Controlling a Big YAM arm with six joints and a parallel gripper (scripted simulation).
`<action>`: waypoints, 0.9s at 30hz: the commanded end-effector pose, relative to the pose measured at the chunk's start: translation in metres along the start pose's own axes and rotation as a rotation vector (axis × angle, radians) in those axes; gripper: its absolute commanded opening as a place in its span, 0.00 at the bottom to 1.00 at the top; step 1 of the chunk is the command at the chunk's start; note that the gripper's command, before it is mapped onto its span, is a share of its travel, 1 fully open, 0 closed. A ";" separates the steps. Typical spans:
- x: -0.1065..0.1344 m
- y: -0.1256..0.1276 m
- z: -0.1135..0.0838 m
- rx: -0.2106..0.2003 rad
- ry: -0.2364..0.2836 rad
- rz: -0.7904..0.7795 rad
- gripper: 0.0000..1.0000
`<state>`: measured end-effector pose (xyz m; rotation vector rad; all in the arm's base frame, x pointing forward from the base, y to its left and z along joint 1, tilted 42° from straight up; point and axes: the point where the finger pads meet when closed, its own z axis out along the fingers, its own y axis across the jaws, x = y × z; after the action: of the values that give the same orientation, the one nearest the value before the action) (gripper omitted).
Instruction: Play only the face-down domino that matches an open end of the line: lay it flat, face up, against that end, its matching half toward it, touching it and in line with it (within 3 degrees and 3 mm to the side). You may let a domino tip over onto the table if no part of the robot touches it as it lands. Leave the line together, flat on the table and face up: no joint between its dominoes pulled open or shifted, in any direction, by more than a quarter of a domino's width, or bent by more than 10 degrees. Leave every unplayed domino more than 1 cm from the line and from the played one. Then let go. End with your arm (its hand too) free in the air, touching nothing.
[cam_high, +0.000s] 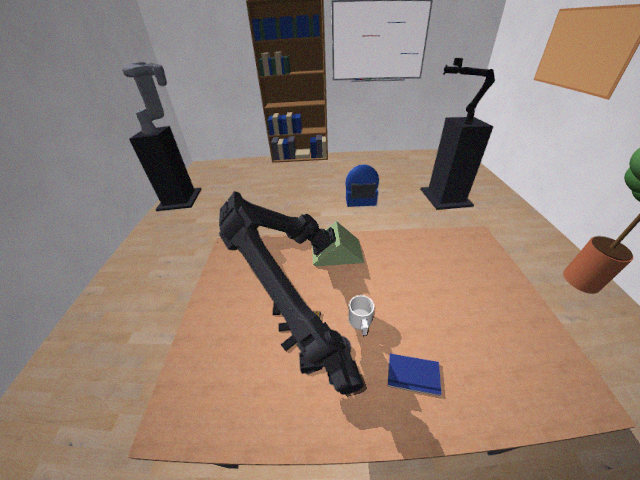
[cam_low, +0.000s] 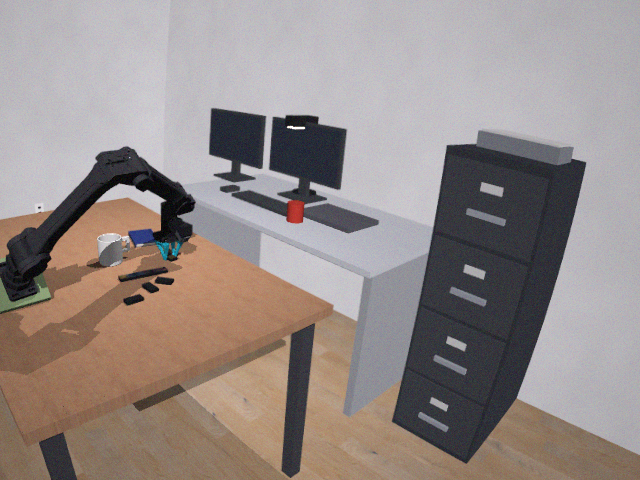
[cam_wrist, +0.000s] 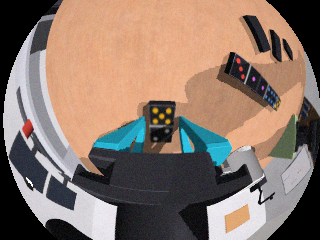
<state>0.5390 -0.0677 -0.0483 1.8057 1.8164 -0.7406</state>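
Observation:
The line of dominoes (cam_low: 143, 274) (cam_wrist: 257, 84) lies face up, with a three-pip red half at one end and yellow pips at the other. Three face-down dominoes lie apart beside it: one (cam_low: 133, 299), a second (cam_low: 150, 287) and a third (cam_low: 164, 280). They also show at the wrist view's upper right. A face-up domino (cam_low: 172, 257) (cam_wrist: 161, 115), five yellow pips and two grey, lies apart from the line, seemingly flat. My gripper (cam_low: 169, 252) (cam_wrist: 162, 121) is partly open around it, with a gap on both sides. The arm hides the fingers in the top view.
A white mug (cam_high: 361, 312) (cam_low: 110, 250) (cam_wrist: 245, 161) stands near the line, its handle toward the blue book (cam_high: 414, 374) (cam_low: 141, 237). The arm's green base (cam_high: 346, 250) is at the table's far edge in the top view. A grey desk with monitors stands beyond the table.

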 end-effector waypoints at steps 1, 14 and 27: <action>0.001 0.002 -0.005 -0.008 0.000 -0.001 0.44; 0.010 -0.004 -0.012 -0.006 -0.004 -0.026 0.44; 0.010 -0.004 -0.013 -0.006 -0.005 -0.027 0.44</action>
<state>0.5385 -0.0676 -0.0483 1.8052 1.8182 -0.7434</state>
